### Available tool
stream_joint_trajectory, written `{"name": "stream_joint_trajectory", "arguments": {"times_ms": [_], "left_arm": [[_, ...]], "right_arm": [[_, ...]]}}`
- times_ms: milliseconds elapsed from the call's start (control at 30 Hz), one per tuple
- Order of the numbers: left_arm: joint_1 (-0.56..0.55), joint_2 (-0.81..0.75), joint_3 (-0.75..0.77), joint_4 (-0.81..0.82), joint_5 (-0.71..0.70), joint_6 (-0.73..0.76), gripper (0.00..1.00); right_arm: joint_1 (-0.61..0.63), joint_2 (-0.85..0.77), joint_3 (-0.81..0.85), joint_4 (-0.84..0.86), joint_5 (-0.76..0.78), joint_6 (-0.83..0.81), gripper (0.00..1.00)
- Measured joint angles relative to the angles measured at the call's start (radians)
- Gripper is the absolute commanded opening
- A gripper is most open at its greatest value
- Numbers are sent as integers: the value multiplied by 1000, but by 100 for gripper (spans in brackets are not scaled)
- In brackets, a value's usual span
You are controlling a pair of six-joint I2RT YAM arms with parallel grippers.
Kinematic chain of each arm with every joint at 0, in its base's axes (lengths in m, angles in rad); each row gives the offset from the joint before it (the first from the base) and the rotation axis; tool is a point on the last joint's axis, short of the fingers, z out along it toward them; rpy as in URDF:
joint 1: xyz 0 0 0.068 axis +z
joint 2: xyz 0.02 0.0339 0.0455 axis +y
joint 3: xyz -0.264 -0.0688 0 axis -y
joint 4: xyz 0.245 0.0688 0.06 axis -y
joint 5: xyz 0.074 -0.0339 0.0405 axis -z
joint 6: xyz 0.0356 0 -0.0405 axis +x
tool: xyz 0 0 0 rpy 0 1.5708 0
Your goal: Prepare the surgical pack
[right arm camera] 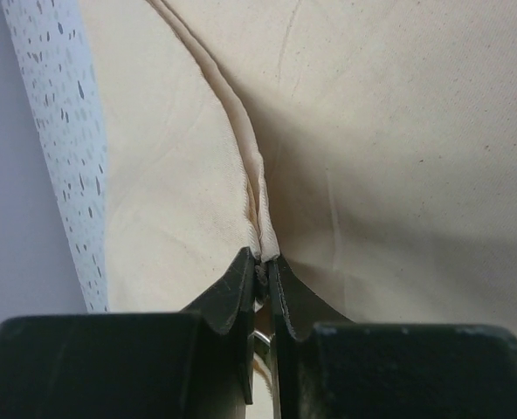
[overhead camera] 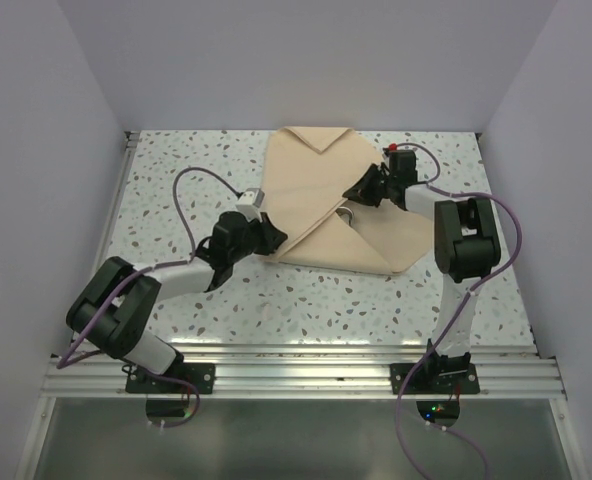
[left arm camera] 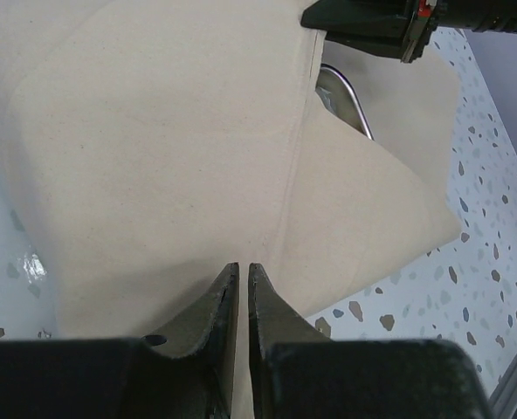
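Your left gripper (left arm camera: 244, 266) sits at the near left edge of the cloth (left arm camera: 171, 131). Its jaws are drawn in to a thin slit with tan fabric showing inside it, so it looks pinched on the cloth's edge there. Your right gripper (right arm camera: 265, 257) is further in, over the cloth's right half. Its jaws are closed tight on a raised ridge of fabric, and that ridge runs away from the fingertips as a narrow doubled fold.

Between the two grippers the cloth lies flat, folded into overlapping flaps, with one straight flap edge running from the left gripper towards the right one. Just beside the right gripper, near the cloth's middle, a curved bit of the steel tray (left arm camera: 350, 105) peeps out from under the flaps; the rest of the tray is covered. Beyond that, the cloth's far corner is turned back on itself in a pointed flap

The speckled table (overhead camera: 176, 170) shows on every side of the cloth but the far one, widest on its left and near sides
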Motion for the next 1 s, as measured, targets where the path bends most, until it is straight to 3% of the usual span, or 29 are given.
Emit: {"name": "stream_joint_trajectory", "arguments": {"times_ms": [467,567,633,733,833,1000], "left_arm": [[-3,-7,-122,87,32,-32,11],[-8,6,-123,105,33,-38,11],[-8,6,-125,109,32,-39,11],[-17,-1,-132,114,20,-39,12],[-33,-26,-132,85,0,-35,13],[-43,-88,-127,11,-3,-33,18]], "right_arm": [[0,30,0,-18,14,-25,0],[-1,32,0,-20,14,-27,4],[-2,32,0,-20,14,-29,14],[-7,32,6,-26,16,-42,40],[-30,32,8,-36,22,-60,53],[-108,-11,-19,-76,68,-89,59]]}}
